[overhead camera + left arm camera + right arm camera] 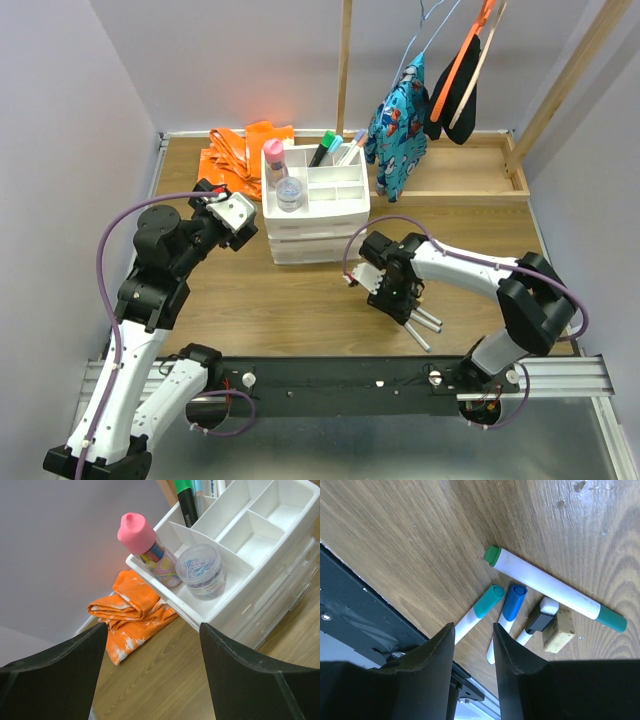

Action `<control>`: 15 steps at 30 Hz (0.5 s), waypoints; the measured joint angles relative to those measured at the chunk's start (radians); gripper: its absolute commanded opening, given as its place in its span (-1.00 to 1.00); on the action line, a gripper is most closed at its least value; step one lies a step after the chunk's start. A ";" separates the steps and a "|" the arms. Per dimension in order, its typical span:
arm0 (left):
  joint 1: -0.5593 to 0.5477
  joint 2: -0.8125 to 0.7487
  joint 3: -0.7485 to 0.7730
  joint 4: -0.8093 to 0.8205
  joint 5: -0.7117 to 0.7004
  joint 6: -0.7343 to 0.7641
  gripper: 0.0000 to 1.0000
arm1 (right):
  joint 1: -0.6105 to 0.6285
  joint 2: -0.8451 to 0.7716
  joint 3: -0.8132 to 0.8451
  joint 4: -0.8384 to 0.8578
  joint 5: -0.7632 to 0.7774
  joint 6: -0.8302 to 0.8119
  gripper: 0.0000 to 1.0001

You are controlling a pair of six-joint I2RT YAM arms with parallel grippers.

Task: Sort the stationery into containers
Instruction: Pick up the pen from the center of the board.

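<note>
Currently the left gripper point(152, 630) is hovering wide open and empty, facing the drawer unit point(240, 597) just ahead, where the jar point(202, 570) and pink-capped bottle point(137, 532) are sitting in the tray; it is probably parked out of the way. Further right, the right gripper point(473, 627) is pointing down, jaws narrowly parted and gripping nothing, directly over the teal marker point(487, 602) and blue marker point(512, 602), seemingly lining up a pick; the tan block point(558, 635) is lying just beyond.

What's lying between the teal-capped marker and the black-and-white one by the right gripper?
A blue-capped marker lies between the teal-capped marker and the black-and-white marker; the right wrist view shows it.
</note>
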 measured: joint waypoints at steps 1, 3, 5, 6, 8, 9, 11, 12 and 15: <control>0.001 0.000 0.000 0.000 0.000 0.000 0.66 | 0.000 0.007 0.000 0.001 0.000 0.000 -0.10; 0.002 0.000 0.000 0.000 0.000 0.000 0.66 | 0.000 0.025 0.000 0.004 0.001 0.000 -0.11; 0.002 0.000 0.000 0.000 0.001 0.000 0.66 | 0.000 0.042 0.000 0.009 0.002 0.000 -0.11; 0.003 0.000 0.000 0.000 0.001 0.000 0.66 | 0.000 0.050 0.000 0.011 0.002 0.000 -0.11; 0.003 0.000 -0.001 0.001 0.001 0.000 0.66 | 0.000 0.063 0.000 0.016 0.003 0.000 -0.11; 0.003 0.000 -0.002 0.003 0.001 0.000 0.66 | 0.000 0.068 0.000 0.019 0.003 0.000 -0.11; 0.003 0.000 -0.007 0.009 0.001 0.000 0.66 | 0.000 0.079 0.000 0.026 0.003 0.000 -0.10; 0.003 0.000 -0.009 0.010 0.001 0.000 0.66 | 0.000 0.084 0.001 0.029 0.003 0.000 -0.11; 0.003 0.000 -0.016 0.015 0.001 0.000 0.66 | 0.000 0.103 0.001 0.040 0.006 0.000 -0.11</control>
